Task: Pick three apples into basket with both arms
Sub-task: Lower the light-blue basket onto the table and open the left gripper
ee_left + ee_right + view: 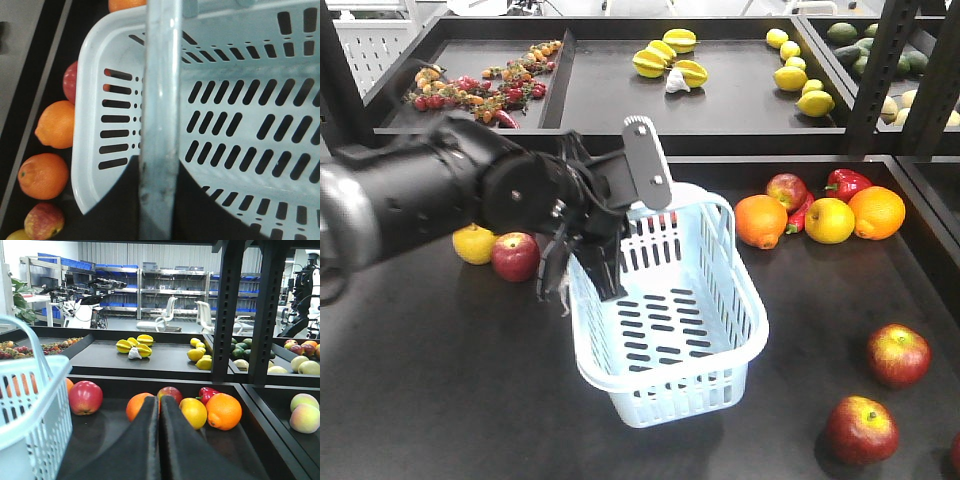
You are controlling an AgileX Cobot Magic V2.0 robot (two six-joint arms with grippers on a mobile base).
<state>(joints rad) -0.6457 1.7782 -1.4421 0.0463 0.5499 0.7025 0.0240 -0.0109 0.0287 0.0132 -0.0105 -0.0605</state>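
**Left gripper on the basket handle, apples out on the table**

The left wrist view shows the left gripper (157,170) with its jaws clamped on either side of the basket (670,400) handle (160,100). In the front view the arm hides this. The right gripper (159,400) has its fingers pressed together, holding nothing. Only the front view shows 2 apples (898,355) (861,430), on the table (440,400) right of the basket.

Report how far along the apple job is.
Done: nothing yet; the basket holds no fruit. In hand: the left end effector looks clamped on the basket's handle, while the right end effector is shut and empty. Left: all three apples. Two lie on the table right of the basket, and a third barely shows at the picture's edge.
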